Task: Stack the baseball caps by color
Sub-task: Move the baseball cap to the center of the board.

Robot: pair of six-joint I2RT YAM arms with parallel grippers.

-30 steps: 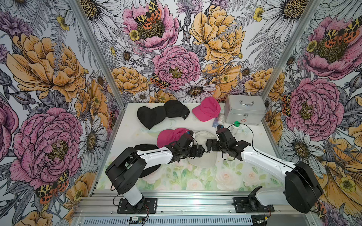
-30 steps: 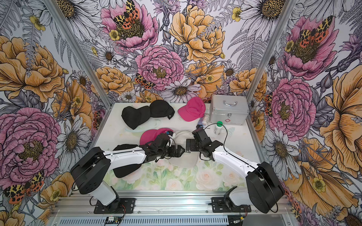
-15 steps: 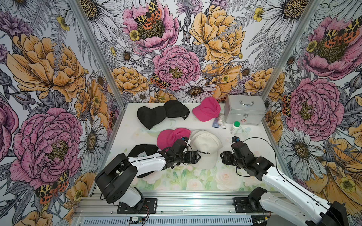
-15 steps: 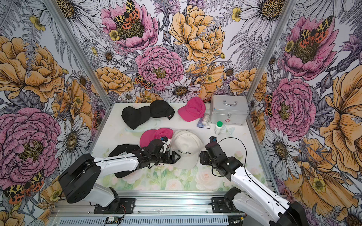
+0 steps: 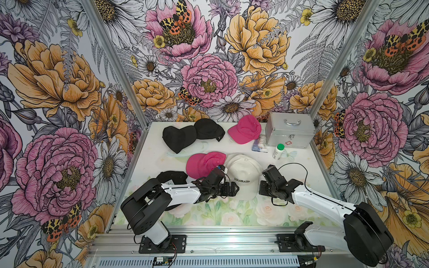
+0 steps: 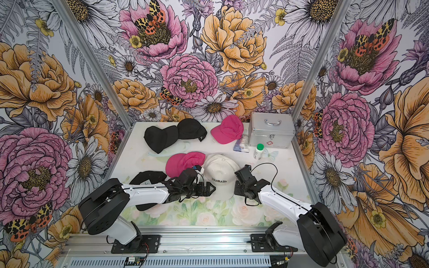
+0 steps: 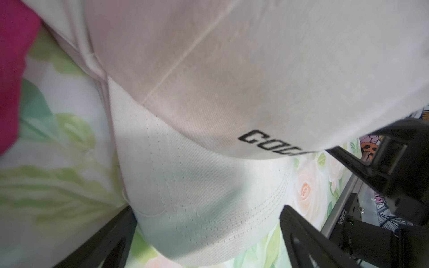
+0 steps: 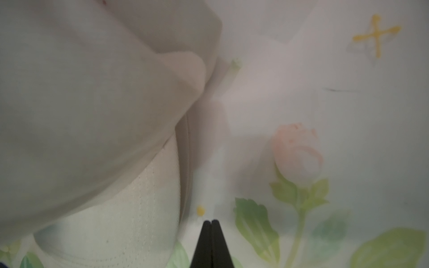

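Note:
A cream-white cap (image 5: 243, 171) (image 6: 220, 172) lettered "COLORADO" lies mid-table, brim toward the front. My left gripper (image 5: 234, 188) (image 7: 206, 208) is open at the brim's left side, and the brim (image 7: 204, 199) lies between its fingers. My right gripper (image 5: 262, 188) (image 8: 211, 221) is shut on nothing, just off the brim's right edge (image 8: 130, 208). A hot pink cap (image 5: 202, 163) lies left of the cream one, and another pink cap (image 5: 245, 128) lies at the back. Two black caps (image 5: 178, 138) (image 5: 207, 128) overlap at the back left. A third black cap (image 5: 171, 177) lies partly under my left arm.
A silver metal case (image 5: 289, 132) stands at the back right. In front of it are a green-lidded white bottle (image 5: 278, 150) and a small packet (image 5: 260, 143). Aluminium posts and flowered walls close in the table's sides, and a metal rail (image 5: 209, 241) runs along the front.
Both arms have drawn back from over the cream cap, which now lies uncovered. The right gripper went from open to shut, empty. The left gripper stayed open.

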